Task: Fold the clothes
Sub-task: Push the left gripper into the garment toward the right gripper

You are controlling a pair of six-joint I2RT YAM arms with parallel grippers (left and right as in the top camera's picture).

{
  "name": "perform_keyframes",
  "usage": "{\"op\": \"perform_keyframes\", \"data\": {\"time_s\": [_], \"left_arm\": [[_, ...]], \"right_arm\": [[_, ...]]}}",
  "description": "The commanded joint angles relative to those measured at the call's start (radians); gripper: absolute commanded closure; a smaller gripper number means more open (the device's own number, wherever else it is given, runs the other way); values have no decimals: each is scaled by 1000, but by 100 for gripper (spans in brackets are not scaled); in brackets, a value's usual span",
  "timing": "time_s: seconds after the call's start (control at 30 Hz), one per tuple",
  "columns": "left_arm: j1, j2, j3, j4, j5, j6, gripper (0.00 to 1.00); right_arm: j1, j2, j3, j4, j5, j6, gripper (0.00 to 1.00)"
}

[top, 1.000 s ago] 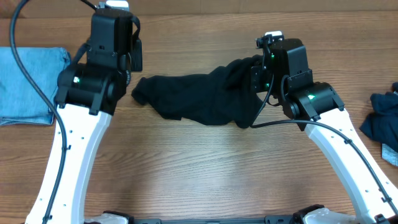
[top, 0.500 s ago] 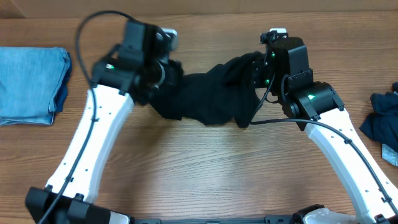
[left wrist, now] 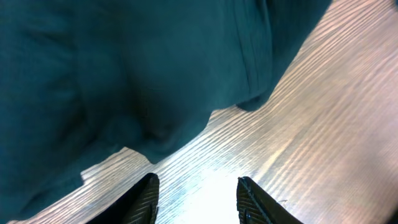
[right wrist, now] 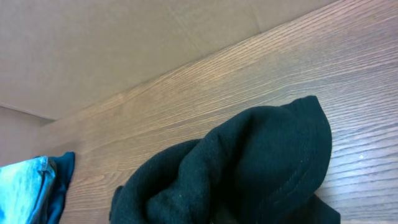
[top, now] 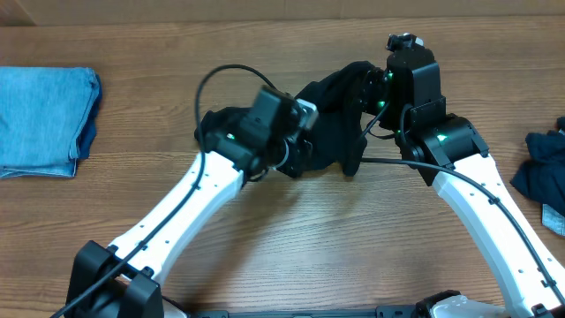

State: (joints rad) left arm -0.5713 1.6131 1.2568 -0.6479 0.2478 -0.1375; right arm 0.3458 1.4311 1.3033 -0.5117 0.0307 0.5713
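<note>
Your right end effector [top: 369, 91] is clenched on a bunched-up part of the black T-shirt [top: 334, 110], which lies crumpled at the middle of the counter [top: 291, 238] with its right end lifted. Your left end effector [left wrist: 198, 186] is released (only bare wood shows in its gap) and hangs just beside the shirt's edge. The light blue denim [top: 44, 119] lies at the far left and the dark navy garment [top: 543, 172] at the right edge.
</note>
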Motion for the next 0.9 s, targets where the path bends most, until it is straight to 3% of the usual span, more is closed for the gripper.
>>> {"op": "perform_keyframes", "data": {"time_s": [0.0,0.2,0.57,0.67,0.87], "left_arm": [[-90,2,-40,29,-240,-18,52],[-130,3,-120,169,-399,-47,36],[-130,3,-193,233,-519,43,33],[-130,3,-193,229,-513,48,34],[-138,2,-193,229,-362,25,35]], "right_arm": [[-5,-6,21,28,-16,36,96],[-5,-6,21,35,-69,35,96],[-5,-18,76,21,-152,16,96],[3,-18,124,-10,-180,16,96],[41,-18,203,-72,-106,16,96]]}}
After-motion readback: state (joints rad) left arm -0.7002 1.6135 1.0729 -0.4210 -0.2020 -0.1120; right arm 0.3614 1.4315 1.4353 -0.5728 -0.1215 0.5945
